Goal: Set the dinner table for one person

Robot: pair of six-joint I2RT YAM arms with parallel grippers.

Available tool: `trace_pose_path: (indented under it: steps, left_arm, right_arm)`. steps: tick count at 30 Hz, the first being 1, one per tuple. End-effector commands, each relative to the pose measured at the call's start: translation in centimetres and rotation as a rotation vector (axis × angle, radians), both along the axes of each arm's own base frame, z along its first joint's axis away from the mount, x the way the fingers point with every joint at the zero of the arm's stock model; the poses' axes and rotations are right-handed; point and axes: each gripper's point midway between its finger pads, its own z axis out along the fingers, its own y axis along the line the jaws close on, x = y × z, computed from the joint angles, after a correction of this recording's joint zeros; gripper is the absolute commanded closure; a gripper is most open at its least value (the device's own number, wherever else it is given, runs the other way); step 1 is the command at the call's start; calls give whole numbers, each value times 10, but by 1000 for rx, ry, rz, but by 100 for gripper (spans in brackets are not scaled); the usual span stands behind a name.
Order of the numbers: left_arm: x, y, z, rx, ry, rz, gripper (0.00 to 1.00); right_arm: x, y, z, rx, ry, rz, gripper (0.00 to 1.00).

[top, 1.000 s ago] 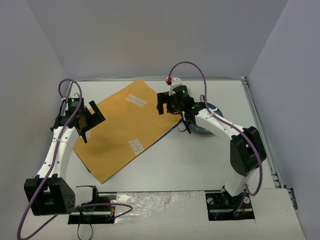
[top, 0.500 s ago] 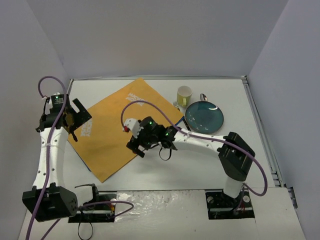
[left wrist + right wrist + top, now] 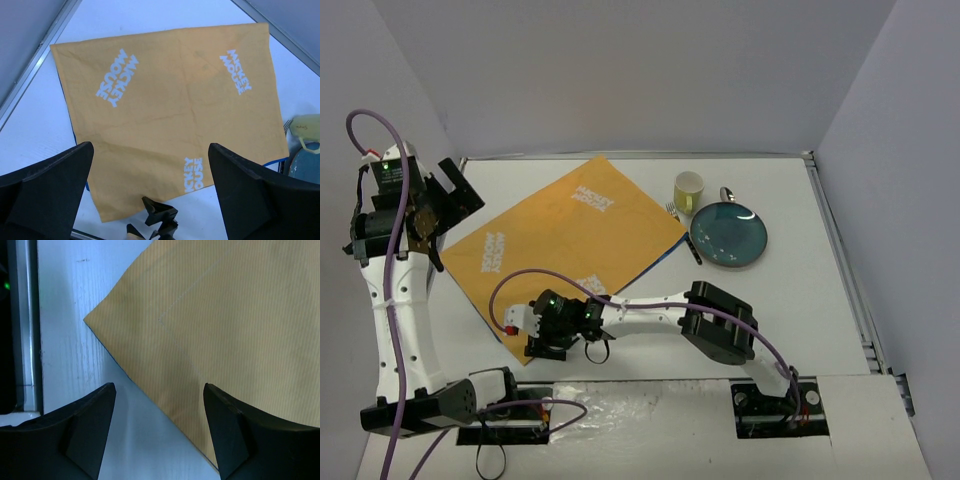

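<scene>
The orange placemat (image 3: pixel 565 250) with white lettering lies at an angle on the white dinner table (image 3: pixel 770 320). My right gripper (image 3: pixel 532 338) reaches far left, open and empty, low over the placemat's near corner (image 3: pixel 150 320). In the right wrist view (image 3: pixel 157 440) the jaws straddle the placemat's edge. My left gripper (image 3: pixel 445 200) is open and empty, raised high at the far left above the placemat (image 3: pixel 170 100). A yellow-green cup (image 3: pixel 689 190), a teal plate (image 3: pixel 728 235), a fork (image 3: pixel 672 210), a spoon (image 3: pixel 727 193) and a dark knife (image 3: pixel 692 248) lie right of the placemat.
Grey walls close in the table on the left, back and right. Metal strips run along the table's edges (image 3: pixel 840 260). A foil-covered strip (image 3: pixel 640 405) lies between the arm bases. The left wrist view shows the cup (image 3: pixel 305 130) and plate (image 3: pixel 302 160) at its right edge.
My right arm has swept from beside the plate across the placemat to its near corner. My left arm has lifted up and back to the far left. The placemat has not moved.
</scene>
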Motion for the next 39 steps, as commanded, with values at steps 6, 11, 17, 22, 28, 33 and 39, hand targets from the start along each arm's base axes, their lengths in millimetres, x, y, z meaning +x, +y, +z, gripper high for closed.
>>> trace_pose_path:
  steps: [6,11,17,22,28,33,39]
  left_arm:
    - [-10,-15,7,10,-11,-68,3]
    - [-9,-18,5,11,-6,-80,3]
    - [-6,-18,6,20,-7,-84,3]
    - [-4,-20,12,21,-18,-92,3]
    - [0,-21,11,16,-19,-98,3]
    - [1,-21,9,12,-17,-102,3]
    - [2,-22,7,9,-13,-108,3]
  right_arm:
    - [14,43,22,99,-112,-20,42]
    - [13,42,11,79,-108,-20,49]
    - [17,43,24,102,-115,-36,89]
    - [29,50,75,211,-71,-78,98]
    - [50,49,120,325,37,-137,98]
    - [42,44,113,320,138,-100,92]
    - [8,28,104,258,232,33,71]
